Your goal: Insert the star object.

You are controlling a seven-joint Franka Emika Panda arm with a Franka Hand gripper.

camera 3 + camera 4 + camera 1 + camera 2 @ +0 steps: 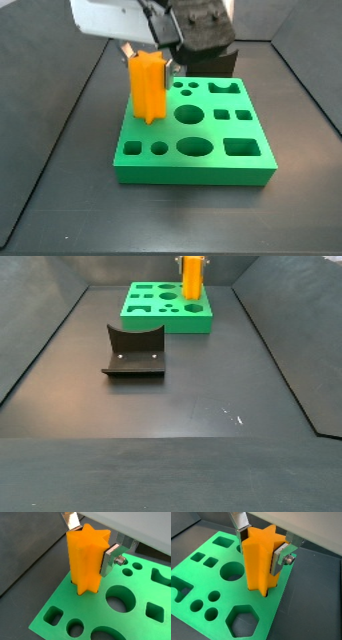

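Note:
The star object [85, 559] is a tall orange ridged peg, standing upright. My gripper [91, 542] is shut on its upper part, one silver finger [110, 558] on each side. Its lower end sits in the mouth of a star-shaped hole near the middle of one edge of the green block [60, 607]; how deep it sits is hidden. Another wrist view shows the same grip [261, 546] on the peg [258, 562] over the block [208, 577]. In a side view the peg [146, 88] stands at the block's [201, 172] left side, under the gripper [147, 52].
The green block [167, 324] lies at the far end of the dark floor, with the peg [194, 278] on it. It has several other shaped holes, such as a large round one [119, 597] and a hexagon [243, 619]. The dark fixture [134, 351] stands nearer, mid-floor.

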